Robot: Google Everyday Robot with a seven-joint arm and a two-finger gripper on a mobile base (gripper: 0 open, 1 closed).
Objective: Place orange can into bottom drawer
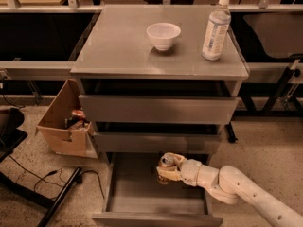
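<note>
Placing step: the gripper (169, 170) is closed around the orange can (165, 161), holding it upright inside the open bottom drawer (142, 195), toward the back and just below the middle drawer (156, 142) (the bowl (163, 35) and bottle (216, 28) up top play no part). I can't tell whether the can's base touches the drawer floor — it looks slightly above. The next move, I'd say, is to lower it a little, set it flat and let go, then pull the arm out without clipping the drawer above.
</note>
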